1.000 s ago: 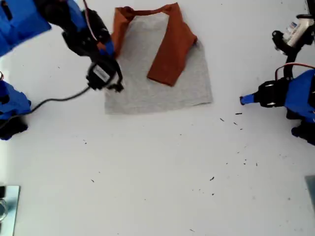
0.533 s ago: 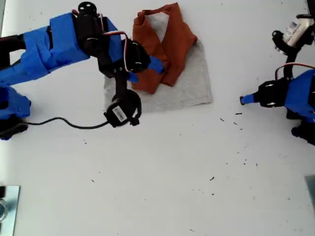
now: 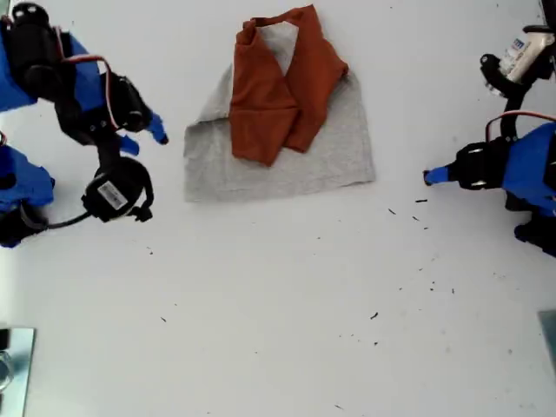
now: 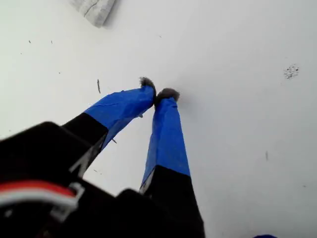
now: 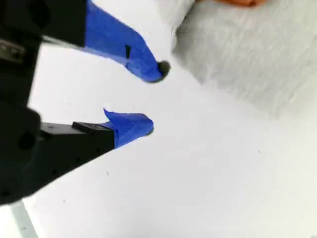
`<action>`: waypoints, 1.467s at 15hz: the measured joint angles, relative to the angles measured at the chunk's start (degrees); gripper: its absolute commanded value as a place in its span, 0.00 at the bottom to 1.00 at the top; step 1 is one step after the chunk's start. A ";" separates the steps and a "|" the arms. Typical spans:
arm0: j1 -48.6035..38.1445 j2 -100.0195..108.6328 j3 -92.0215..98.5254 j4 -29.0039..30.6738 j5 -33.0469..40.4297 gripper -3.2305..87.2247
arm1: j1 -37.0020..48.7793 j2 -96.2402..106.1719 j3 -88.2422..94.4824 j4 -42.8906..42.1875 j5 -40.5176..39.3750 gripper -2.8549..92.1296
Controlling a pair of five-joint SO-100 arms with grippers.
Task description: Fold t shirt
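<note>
Both sleeves lie folded on the t shirt; my second gripper gapes beside it, my first gripper pinched empty.

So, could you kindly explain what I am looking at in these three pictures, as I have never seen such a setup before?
These are two small blue robot arms on a white table. The wide picture looks down from above. The other two come from cameras mounted on each arm, looking along its jaws. On the table lies a t shirt, grey, with its orange sleeves folded in over the front. My first gripper, at the exterior view's right, has its jaws shut on nothing, over bare table. My second gripper, at the exterior view's left, has its jaws open beside the shirt's grey edge, not touching it. Nothing is held.
</note>
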 measured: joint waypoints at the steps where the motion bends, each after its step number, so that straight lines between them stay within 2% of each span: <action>1: 3.08 7.73 10.28 -5.98 -1.67 0.03 | 0.00 0.00 0.00 0.00 0.00 0.07; 2: 4.66 17.40 20.92 -11.87 -2.90 0.03 | 0.00 0.00 0.00 0.00 0.00 0.07; 4: 5.10 34.37 35.24 -17.67 -3.60 0.03 | 0.00 0.00 0.00 0.00 0.00 0.07; 7: 6.68 24.79 36.74 -22.85 -5.98 0.03 | 0.00 0.00 0.09 0.00 0.00 0.07; 9: 8.88 22.06 34.19 -21.97 -7.82 0.03 | -0.88 -0.18 -0.09 0.00 2.37 0.06; 10: 9.84 19.42 28.74 -18.72 -8.70 0.05 | -1.76 -1.23 -1.41 -0.09 2.99 0.14; 11: 11.95 14.68 20.83 -14.15 -9.40 0.26 | -1.93 -7.47 -6.42 -0.09 2.90 0.32; 13: 13.36 4.75 3.52 -8.61 -8.70 0.34 | -1.49 -31.64 -27.51 0.18 -0.88 0.40; 15: 13.97 -5.54 -9.93 -7.91 -3.25 0.35 | -1.49 -57.22 -50.98 1.49 -5.71 0.40; 17: 11.69 -14.59 -15.12 -7.91 0.09 0.37 | -0.70 -74.36 -63.37 0.53 -9.14 0.38; 21: 5.71 -30.94 -16.26 -9.40 2.99 0.31 | 2.99 -90.44 -64.69 -8.44 -11.78 0.36; 22: 4.92 -34.19 -16.26 -10.72 3.43 0.26 | 3.43 -94.92 -64.69 -10.72 -12.04 0.34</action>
